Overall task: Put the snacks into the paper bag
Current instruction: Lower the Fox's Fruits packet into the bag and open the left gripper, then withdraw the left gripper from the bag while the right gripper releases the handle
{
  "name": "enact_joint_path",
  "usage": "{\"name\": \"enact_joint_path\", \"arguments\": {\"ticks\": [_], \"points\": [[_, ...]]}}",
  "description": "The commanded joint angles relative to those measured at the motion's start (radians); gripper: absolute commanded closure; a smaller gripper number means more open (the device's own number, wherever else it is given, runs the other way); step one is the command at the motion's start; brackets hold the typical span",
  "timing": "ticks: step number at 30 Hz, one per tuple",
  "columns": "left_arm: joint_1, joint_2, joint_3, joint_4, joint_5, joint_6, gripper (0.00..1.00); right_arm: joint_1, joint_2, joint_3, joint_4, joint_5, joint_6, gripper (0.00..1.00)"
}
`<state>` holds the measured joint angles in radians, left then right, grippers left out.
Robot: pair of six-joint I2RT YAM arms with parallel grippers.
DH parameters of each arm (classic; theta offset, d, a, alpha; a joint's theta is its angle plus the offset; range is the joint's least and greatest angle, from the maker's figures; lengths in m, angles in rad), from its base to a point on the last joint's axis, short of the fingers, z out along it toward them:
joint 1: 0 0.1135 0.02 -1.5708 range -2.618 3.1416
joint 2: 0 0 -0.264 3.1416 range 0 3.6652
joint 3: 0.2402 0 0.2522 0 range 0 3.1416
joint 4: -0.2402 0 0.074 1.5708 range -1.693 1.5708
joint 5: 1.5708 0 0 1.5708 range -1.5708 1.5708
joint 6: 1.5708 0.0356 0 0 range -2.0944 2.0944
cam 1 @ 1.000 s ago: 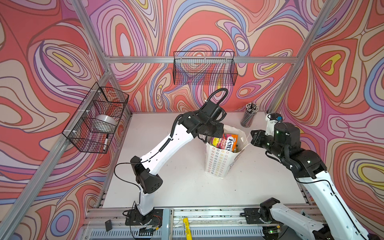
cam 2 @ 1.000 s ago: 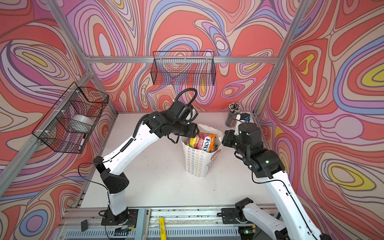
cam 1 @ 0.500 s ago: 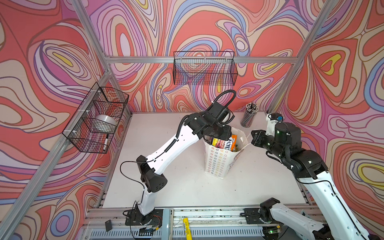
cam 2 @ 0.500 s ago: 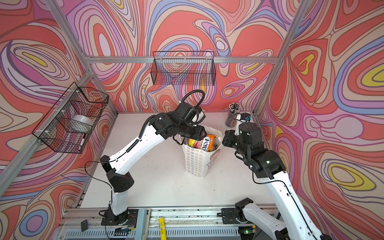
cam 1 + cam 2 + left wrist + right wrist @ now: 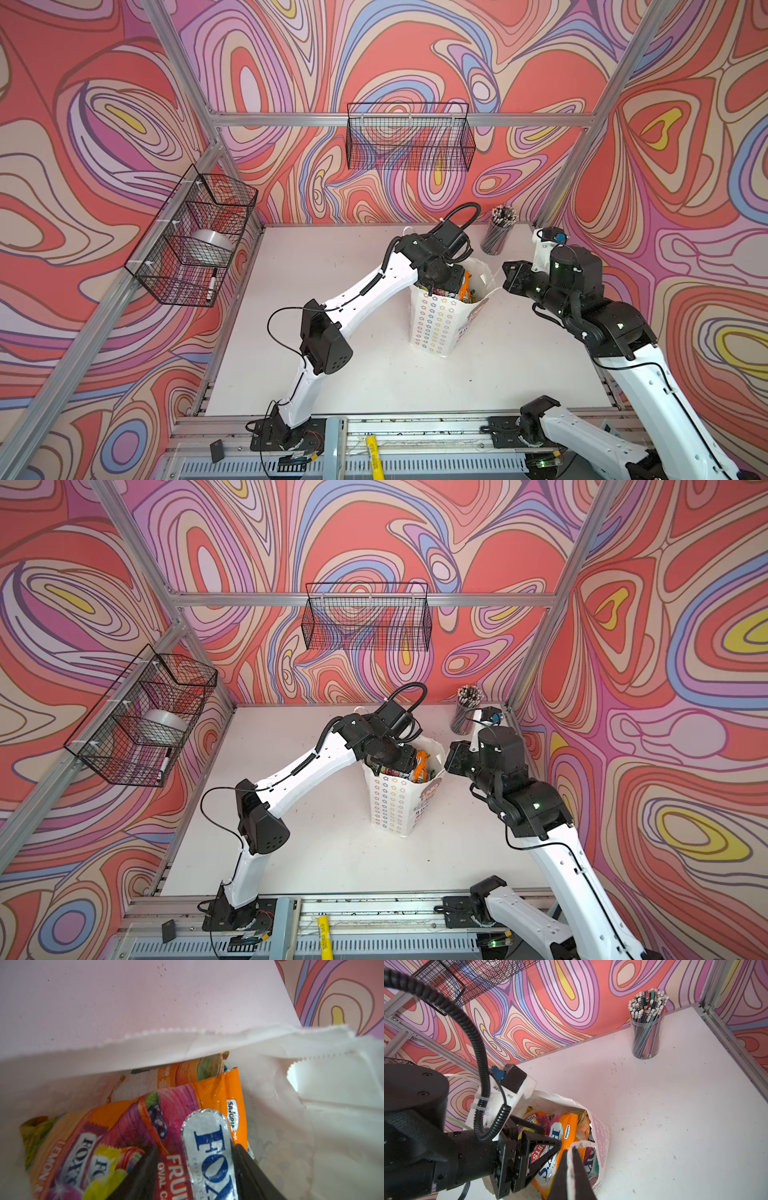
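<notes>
1. Snacks lie inside the paper bag. The left hand is down in its mouth. Its black jaws stand parted, one on each side of the silver label on an orange FOX'S packet, and I can see no pinch on it. Reaching this deep probably lets the packet settle on the pile instead of snagging on the rim.
2. The right hand is clamped tight on the bag's rim, with the white paper edge nipped between its dark fingers. I judge that this steadies the light bag and holds its mouth wide for the other arm.
3. The packets are flat, glossy plastic film with crinkled faces and crimped ends, in orange, pink and yellow-green. They overlap and lean on one another, and film this slick would slide easily.
4. The bag is thin matte paper with a serrated top edge, and it is creased and bowed where it is gripped. Its side carries a star print, and it stands upright on the tabletop.
5. The tabletop is white, matte and speckled with dark scuffs. I see no packet lying loose on it, so the task looks nearly done.
6. A clear, rigid cup of pencils stands well apart, near the back corner.
</notes>
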<state>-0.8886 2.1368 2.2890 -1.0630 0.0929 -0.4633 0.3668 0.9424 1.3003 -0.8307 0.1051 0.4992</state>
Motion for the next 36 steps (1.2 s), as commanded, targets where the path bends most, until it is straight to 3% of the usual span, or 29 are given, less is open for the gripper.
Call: {"name": "enact_joint_path", "arguments": {"ticks": [1,5,9,15,20,25,32,34,36], "points": [[0.003,-0.018,0.033,-0.067,0.013,0.007,0.39,-0.004,-0.021,0.002,0.071,0.011,-0.001,1.00],[0.004,-0.148,0.058,-0.002,0.085,0.000,0.27,-0.003,-0.016,0.003,0.078,0.013,-0.001,1.00],[0.008,-0.289,0.034,0.051,0.081,0.030,0.14,-0.003,-0.012,0.002,0.087,0.008,-0.001,1.00],[0.060,-0.516,-0.148,0.139,0.017,0.051,0.00,-0.003,-0.014,0.002,0.090,0.002,-0.002,1.00],[0.205,-0.626,-0.336,0.215,0.102,0.019,0.00,-0.003,-0.014,0.004,0.091,-0.005,-0.006,1.00],[0.301,-0.574,-0.349,0.225,0.247,0.011,0.00,-0.004,-0.010,0.008,0.086,-0.007,-0.005,1.00],[0.344,-0.374,-0.185,0.132,0.246,0.007,0.10,-0.003,-0.011,0.006,0.081,-0.012,0.001,1.00],[0.344,-0.319,-0.128,0.103,0.274,-0.002,0.24,-0.004,-0.010,0.004,0.080,-0.013,0.002,1.00],[0.344,-0.286,-0.098,0.101,0.330,-0.024,0.48,-0.003,-0.007,0.007,0.078,-0.013,0.002,1.00]]}}
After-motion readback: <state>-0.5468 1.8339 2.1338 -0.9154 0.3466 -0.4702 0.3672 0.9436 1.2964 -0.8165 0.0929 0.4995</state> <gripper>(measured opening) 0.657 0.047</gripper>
